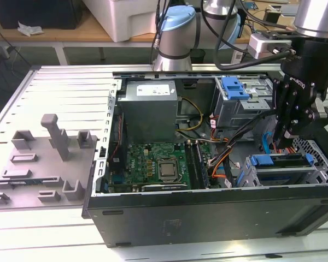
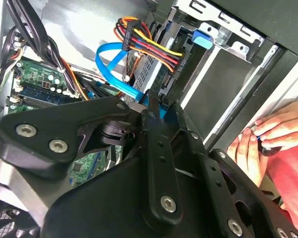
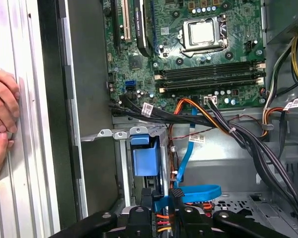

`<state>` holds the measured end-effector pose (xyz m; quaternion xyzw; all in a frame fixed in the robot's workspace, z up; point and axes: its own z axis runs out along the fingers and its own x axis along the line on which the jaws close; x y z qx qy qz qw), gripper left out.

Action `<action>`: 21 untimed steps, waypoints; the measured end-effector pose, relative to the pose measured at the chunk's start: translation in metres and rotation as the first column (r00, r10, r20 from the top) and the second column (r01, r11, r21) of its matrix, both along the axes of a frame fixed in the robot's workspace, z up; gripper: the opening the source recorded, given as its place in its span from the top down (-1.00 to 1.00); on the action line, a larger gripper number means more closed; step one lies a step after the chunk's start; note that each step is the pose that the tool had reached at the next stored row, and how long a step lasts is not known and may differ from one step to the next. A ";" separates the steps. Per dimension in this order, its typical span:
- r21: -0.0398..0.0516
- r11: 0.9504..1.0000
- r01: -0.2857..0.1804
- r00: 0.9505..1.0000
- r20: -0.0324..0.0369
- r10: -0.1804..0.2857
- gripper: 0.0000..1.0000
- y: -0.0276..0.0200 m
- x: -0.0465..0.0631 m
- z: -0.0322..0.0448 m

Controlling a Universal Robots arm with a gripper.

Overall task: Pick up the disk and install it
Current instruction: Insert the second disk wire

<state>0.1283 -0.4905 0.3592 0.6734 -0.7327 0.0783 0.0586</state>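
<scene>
The disk (image 1: 279, 161) stands on edge in the grey cage (image 1: 318, 170) at the front corner of the open computer case, on the exterior view's right. Its blue carrier frame faces up. My gripper (image 1: 287, 146) hangs straight down just above the disk's end, where a blue data cable (image 3: 201, 192) and a bundle of coloured power wires (image 2: 149, 49) meet it. In the first wrist view the blue carrier (image 3: 145, 157) lies just beyond my gripper (image 3: 161, 197). My gripper's black links (image 2: 156, 106) cover the spot where it meets the blue frame.
A motherboard (image 1: 158, 164), a grey power-supply box (image 1: 150, 106) and a second drive cage with a blue latch (image 1: 235, 87) sit inside the case. Cable bundles (image 3: 238, 134) run beside the disk's cage. A person's hand (image 2: 270, 131) rests on the table beside the case. A grey fixture block (image 1: 44, 164) lies at the exterior view's left.
</scene>
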 end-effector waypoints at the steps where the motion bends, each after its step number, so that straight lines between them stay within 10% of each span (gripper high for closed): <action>1: 0.000 1.000 0.000 1.000 0.000 0.000 0.44 0.0001 0.000 -0.0001; 14: -0.021 1.000 -0.010 1.000 -0.001 0.010 0.68 0.0034 0.000 0.0000; 21: -0.021 1.000 -0.011 1.000 -0.022 0.010 0.68 0.0034 0.009 0.0000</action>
